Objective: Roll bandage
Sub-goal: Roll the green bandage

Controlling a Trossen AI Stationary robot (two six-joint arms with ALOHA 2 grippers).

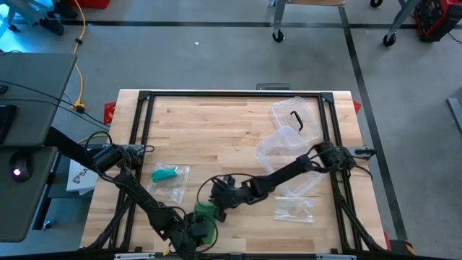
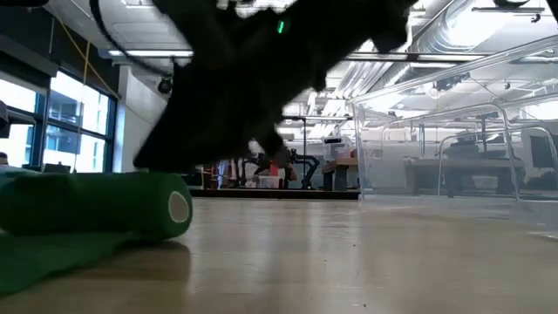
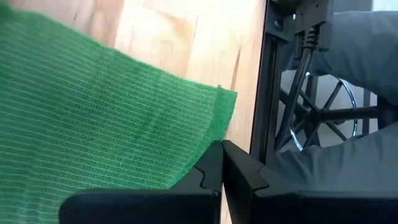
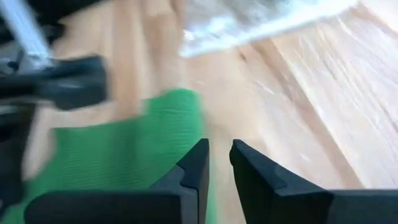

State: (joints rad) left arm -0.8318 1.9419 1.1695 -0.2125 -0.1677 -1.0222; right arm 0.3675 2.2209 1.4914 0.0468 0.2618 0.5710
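We find the left fingers [image 3: 221, 163] clenched on the bandage [image 1: 205, 214] tail, anchoring it; right fingers [image 4: 217, 163] nearly closed, holding nothing visible.

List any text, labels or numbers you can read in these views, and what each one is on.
None can be read.
White sheet beside the table's left edge: dark print, partly hidden by the left arm and too small to read.
Bandage, tubs, bags: no lettering visible.
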